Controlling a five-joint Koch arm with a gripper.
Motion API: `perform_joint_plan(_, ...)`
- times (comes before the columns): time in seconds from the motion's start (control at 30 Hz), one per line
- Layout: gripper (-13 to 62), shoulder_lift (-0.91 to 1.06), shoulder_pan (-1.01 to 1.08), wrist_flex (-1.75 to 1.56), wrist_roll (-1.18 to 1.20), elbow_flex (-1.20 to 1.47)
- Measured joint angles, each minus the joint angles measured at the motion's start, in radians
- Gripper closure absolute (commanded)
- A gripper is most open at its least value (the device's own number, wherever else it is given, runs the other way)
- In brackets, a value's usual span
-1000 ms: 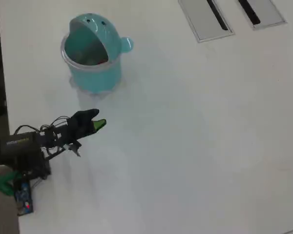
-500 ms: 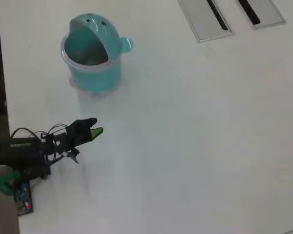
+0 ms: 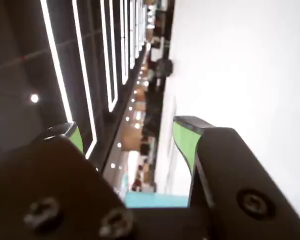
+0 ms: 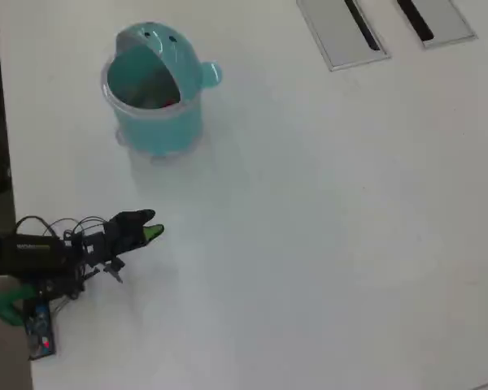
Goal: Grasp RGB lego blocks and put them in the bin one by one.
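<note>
Gripper [image 4: 150, 231] hangs empty; bin [image 4: 159, 122] upright, hood opening facing it.

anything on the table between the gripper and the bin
Nothing: in the overhead view the white table is bare between the gripper and the bin. The wrist view does not show that stretch.

The teal bin [image 4: 159, 122] looks like smooth, faintly glossy plastic, standing on a matt white table [image 4: 325, 227].
</note>
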Motion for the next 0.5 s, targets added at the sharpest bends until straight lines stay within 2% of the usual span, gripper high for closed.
perform_joint_plan(0.5, 14.2, 0.000, 0.011, -0.084, 0.000, 0.100)
